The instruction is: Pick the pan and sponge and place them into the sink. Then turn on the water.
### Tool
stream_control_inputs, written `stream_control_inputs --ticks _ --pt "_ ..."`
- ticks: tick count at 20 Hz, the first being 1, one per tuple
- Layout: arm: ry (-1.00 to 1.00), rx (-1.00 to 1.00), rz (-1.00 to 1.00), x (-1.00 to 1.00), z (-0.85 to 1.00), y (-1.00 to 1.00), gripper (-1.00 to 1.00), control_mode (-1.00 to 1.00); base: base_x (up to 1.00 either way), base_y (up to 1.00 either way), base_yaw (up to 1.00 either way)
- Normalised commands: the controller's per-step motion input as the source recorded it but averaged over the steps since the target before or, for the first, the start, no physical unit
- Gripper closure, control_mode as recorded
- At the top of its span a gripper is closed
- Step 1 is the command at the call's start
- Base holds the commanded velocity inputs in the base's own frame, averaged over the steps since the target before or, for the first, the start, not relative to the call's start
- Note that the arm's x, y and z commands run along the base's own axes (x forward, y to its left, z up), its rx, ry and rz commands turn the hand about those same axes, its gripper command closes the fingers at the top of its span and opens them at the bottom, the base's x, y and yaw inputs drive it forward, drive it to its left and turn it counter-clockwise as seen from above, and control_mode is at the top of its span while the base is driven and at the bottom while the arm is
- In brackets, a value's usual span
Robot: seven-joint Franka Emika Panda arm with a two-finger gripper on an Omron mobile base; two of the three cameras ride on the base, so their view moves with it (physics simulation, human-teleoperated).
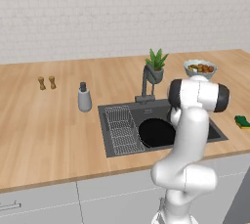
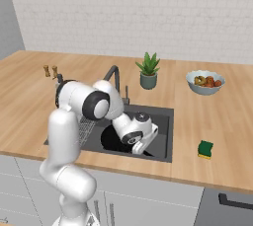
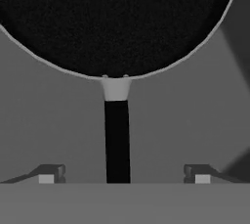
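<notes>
Rendered kitchen. A wooden counter (image 1: 49, 125) ran along a white brick wall (image 1: 97, 8), with grey cabinet fronts (image 1: 112, 198) below. A dark sink (image 1: 107, 135) with faucet (image 1: 146, 83) was set in it; soap bottle (image 1: 84, 98), potted plant (image 1: 156, 66), food bowl (image 1: 200, 68), shakers (image 1: 47, 82) stood around.

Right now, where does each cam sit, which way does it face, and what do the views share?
Left base view: behind-left of arm, looking forward-down at the sink, pan inside; white arm rises lower right.
Right base view: behind-right, same counter; arm rises lower left, sponge right of sink.
Hand view: on the hand, looking at the pan's handle between the open gripper.
Shared: pan, sink.
</notes>
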Motion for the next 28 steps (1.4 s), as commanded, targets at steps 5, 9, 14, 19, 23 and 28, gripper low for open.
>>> stream_control_inputs --ticks 5,9,14,19,23,28 --pt "-0.03 0.00 -0.05 -0.21 0.99 0.00 -1.00 -1.00 0.00 0.00 0.00" --pt "0.00 0.00 -0.12 -0.02 1.00 0.00 -1.00 -1.00 0.00 0.00 0.00" --pt "0.00 0.02 -0.17 0.11 1.00 -0.10 -1.00 -1.00 0.00 0.00 0.00" --pt "0.01 0.08 -0.22 0.19 1.00 -0.34 -1.00 -1.00 0.00 0.00 0.00" --pt "0.02 0.15 -0.28 0.03 1.00 -0.46 -1.00 -1.00 0.00 0.00 0.00" --pt "0.02 0.20 -0.34 0.00 0.78 -0.53 -1.00 -1.00 0.00 0.00 0.00"
